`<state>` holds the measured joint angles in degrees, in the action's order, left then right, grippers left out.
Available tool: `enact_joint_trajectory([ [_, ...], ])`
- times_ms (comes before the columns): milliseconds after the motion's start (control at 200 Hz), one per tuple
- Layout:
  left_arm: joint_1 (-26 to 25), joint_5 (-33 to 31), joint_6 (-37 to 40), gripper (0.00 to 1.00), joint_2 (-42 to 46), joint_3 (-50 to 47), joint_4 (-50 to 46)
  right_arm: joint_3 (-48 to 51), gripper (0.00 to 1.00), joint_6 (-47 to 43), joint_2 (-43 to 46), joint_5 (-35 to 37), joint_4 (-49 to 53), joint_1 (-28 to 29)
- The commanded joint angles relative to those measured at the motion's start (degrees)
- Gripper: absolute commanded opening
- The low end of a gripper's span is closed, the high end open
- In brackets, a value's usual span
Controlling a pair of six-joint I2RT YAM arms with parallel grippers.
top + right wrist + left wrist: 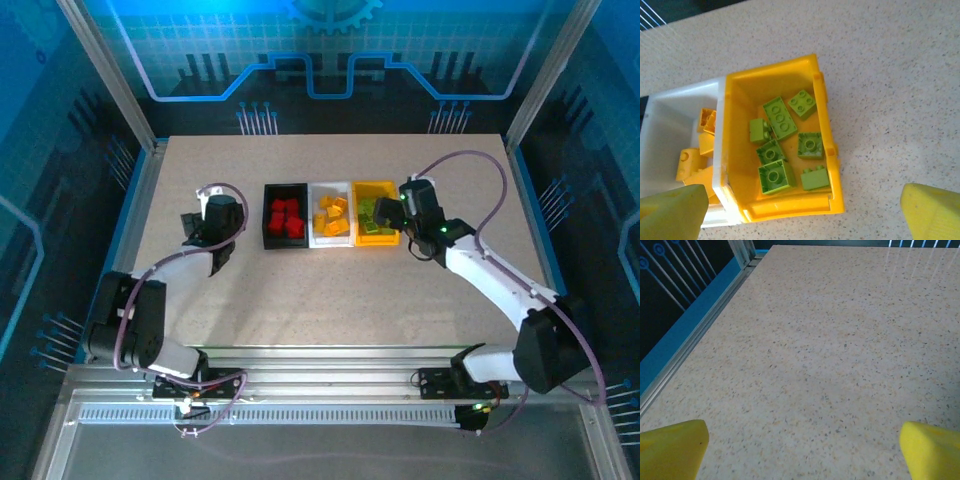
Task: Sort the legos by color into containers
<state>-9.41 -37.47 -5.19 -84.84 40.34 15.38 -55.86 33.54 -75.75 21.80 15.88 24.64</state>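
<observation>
The three bins sit in a row just toward 12 o'clock of the bench centre: black bin with red legos, white bin at its 3 o'clock with orange legos, then yellow bin with green legos. I see no loose brick on the bench, so the sort looks done, though the arms may hide a spot or two

The right fingers stand wide and empty, hanging over the yellow bin's 3 o'clock rim. The left fingers are also wide and empty, over bare bench at the black bin's 9 o'clock

The likeliest slip is on the right. If that arm pulls back low, a finger could hook the yellow rim and drag or tip the light bin, spilling greens. The bins seem to touch, so a shove could shift the whole row or bounce bricks into the wrong bin. A left swing toward 3 o'clock could knock the black bin the same way
</observation>
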Motion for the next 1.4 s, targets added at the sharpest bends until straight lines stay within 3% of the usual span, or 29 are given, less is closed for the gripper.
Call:
enact_joint_trajectory([
  [0,1.6,2.2,5.6,0.99,-2.0,2.2,4.5,1.3,1.00,-0.9,2.4,2.8,-1.3,-1.4],
  [85,2.6,2.4,3.3,0.99,-2.5,1.4,2.6,2.8,1.00,-1.6,3.9,2.9,-2.2,-2.0],
  [185,3.6,6.2,2.6,0.99,-2.6,-4.0,10.9,5.0,1.00,-1.4,5.9,2.1,-4.4,-2.7],
  [265,3.7,10.1,5.0,0.99,-3.8,-10.2,24.1,7.7,1.00,-1.0,7.8,4.3,-6.6,-3.0],
  [310,4.0,12.9,4.6,0.99,-2.5,-11.8,24.5,9.1,1.00,-2.0,8.8,4.2,-8.8,-3.7],
  [460,6.6,21.1,3.5,0.99,-2.4,-18.1,34.5,9.9,1.00,0.8,9.2,1.3,-7.1,-11.0],
  [510,6.6,22.2,5.5,0.99,-5.8,-20.7,45.0,9.7,1.00,0.9,8.8,-0.4,-5.9,-14.4],
  [570,6.4,21.6,4.2,0.99,-3.5,-18.5,36.3,11.1,1.00,-1.0,8.9,-0.7,-7.6,-17.8],
  [650,6.6,20.3,4.0,0.99,-4.4,-19.4,39.9,16.1,1.00,-9.7,10.2,-5.6,-17.0,-20.9],
  [825,6.6,20.4,4.1,0.99,-4.4,-19.5,39.9,28.5,1.00,-27.3,13.0,-3.4,-40.3,-20.9],
  [881,6.6,20.5,4.1,0.99,-4.3,-19.5,39.8,30.1,1.00,-30.6,11.8,-4.1,-43.0,-21.4],
  [1061,6.6,20.5,4.1,0.99,-4.4,-19.5,39.9,31.1,1.00,-29.6,4.0,-8.3,-47.5,-22.0],
  [1251,6.6,20.6,4.1,0.99,-4.4,-19.5,39.8,30.3,1.00,-31.7,-8.3,-6.4,-56.2,-19.0],
  [1321,6.6,20.7,4.1,0.99,-4.4,-19.5,39.8,30.0,1.00,-31.7,-8.8,-9.8,-55.6,-19.9],
  [1391,6.6,20.7,4.1,0.99,-4.4,-19.5,39.8,32.8,1.00,-32.6,-11.0,-11.0,-63.6,-20.0],
])
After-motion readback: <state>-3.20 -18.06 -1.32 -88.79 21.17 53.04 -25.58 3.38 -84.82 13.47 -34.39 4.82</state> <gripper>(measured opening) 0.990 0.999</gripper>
